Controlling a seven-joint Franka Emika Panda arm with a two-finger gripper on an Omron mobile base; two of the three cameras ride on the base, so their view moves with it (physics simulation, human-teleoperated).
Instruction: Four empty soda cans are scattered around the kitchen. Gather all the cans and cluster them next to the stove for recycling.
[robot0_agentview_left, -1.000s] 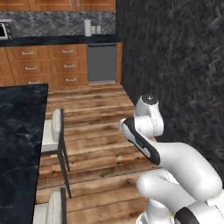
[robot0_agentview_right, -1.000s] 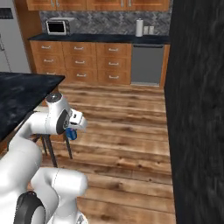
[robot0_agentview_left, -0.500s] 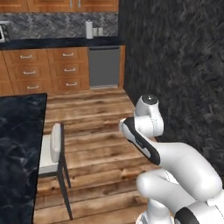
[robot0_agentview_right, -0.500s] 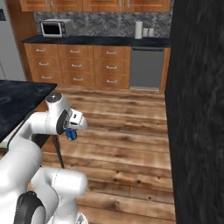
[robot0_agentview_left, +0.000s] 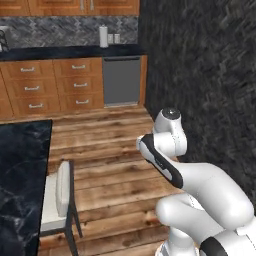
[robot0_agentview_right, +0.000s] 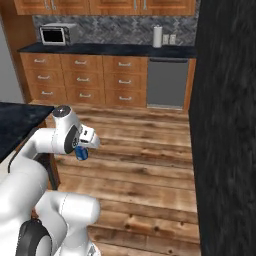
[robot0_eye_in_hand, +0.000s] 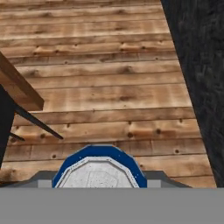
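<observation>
Wooden floorboards run across the kitchen toward a far row of wooden drawers under a dark bench (robot0_agentview_right: 100, 49), with a silver toaster oven (robot0_agentview_right: 54, 35) at its left end and a grey dishwasher front (robot0_agentview_right: 167, 83) to the right.

Carried over that floor is a blue soda can (robot0_agentview_right: 81, 153), held at the gripper (robot0_agentview_right: 83, 151) low beside the arm's white wrist, well apart from the far bench. From the hand camera its silvery top with a blue rim (robot0_eye_in_hand: 99, 171) sits just at the bottom of the view, between grey finger parts. The fingers stand partly closed and appear to have hold of the can around its sides.

An empty can like this is probably very light, thin-walled and smooth, so it likely dents under a hard squeeze and slips under a loose one. A hold across the middle of the body, upright, seems safest; the rim and top give little to grip.

Near the left stands a dark island bench (robot0_agentview_left: 20, 185) with a pale chair (robot0_agentview_left: 59, 196) beside it, and a black wall (robot0_agentview_right: 225, 125) rises on the right.
</observation>
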